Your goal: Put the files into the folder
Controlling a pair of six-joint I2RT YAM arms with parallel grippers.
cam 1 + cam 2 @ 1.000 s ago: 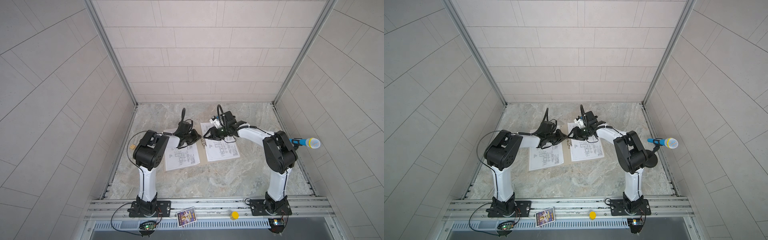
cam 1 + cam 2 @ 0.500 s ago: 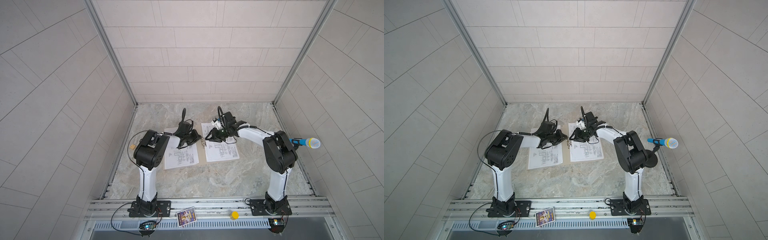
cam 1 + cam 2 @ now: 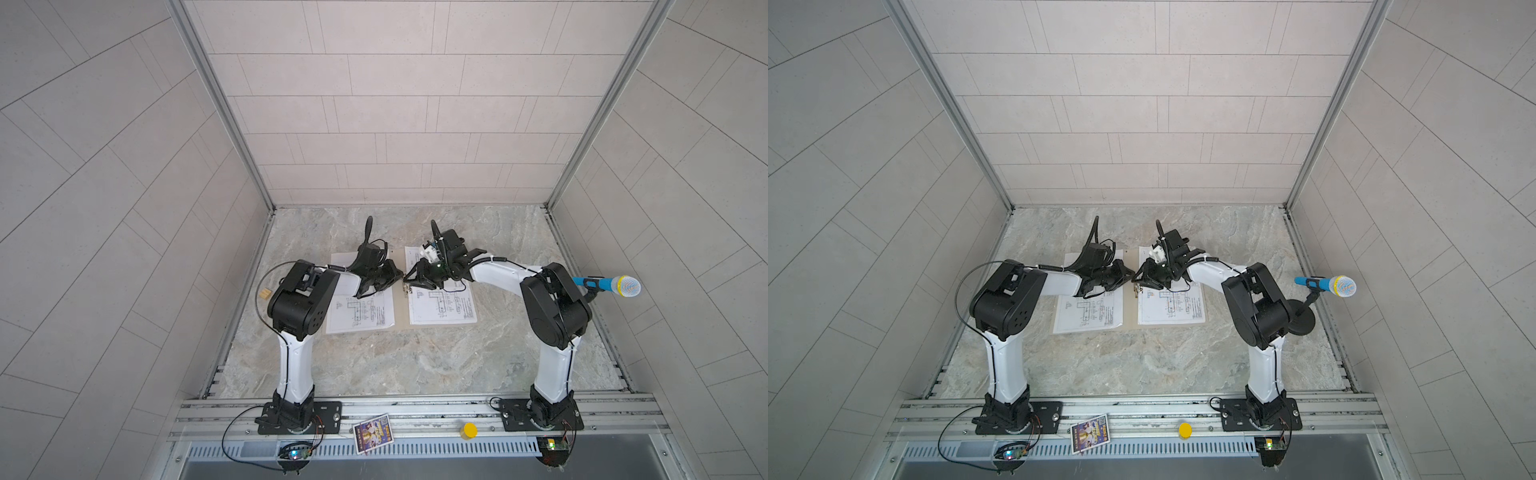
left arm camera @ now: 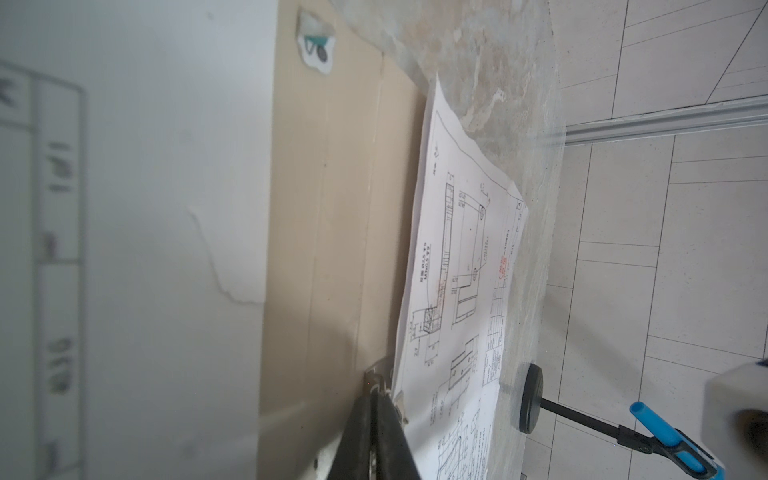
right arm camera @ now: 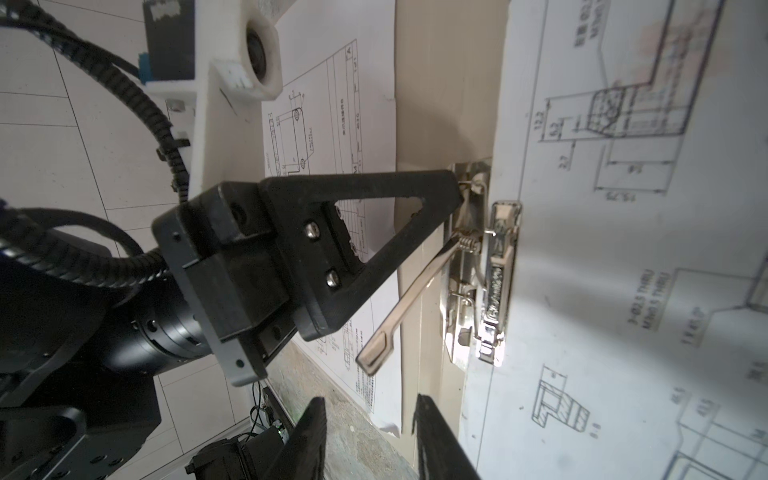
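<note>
Looking down in both top views, you see the folder (image 3: pixel 400 309) lying open and flat on the marbled table (image 3: pixel 415 365). The files (image 3: pixel 360 312) are on it, one printed sheet showing on each half, with a bare tan strip between. Left gripper (image 3: pixel 397 277) and right gripper (image 3: pixel 410 283) face each other tip to tip at the ring clip (image 3: pixel 407 287) on the spine. A picture card (image 3: pixel 372 433) sits on the front rail, well apart.

Left wrist view: your left gripper (image 4: pixel 376 399) has its fingers shut flat together, tips touching the end of the ring clip (image 4: pixel 379 374). The red-marked sheet (image 4: pixel 457 270) lies just beside the clip, on the folder (image 4: pixel 332 208).

Right wrist view: your right gripper (image 5: pixel 369 401) has its jaws parted and empty, over the folder (image 5: pixel 449 83) strip. The lever (image 5: pixel 411 303) of the ring clip (image 5: pixel 496 282) is tilted up, its free end near those fingers. The left gripper (image 5: pixel 453 185) touches the clip's far end.
</note>
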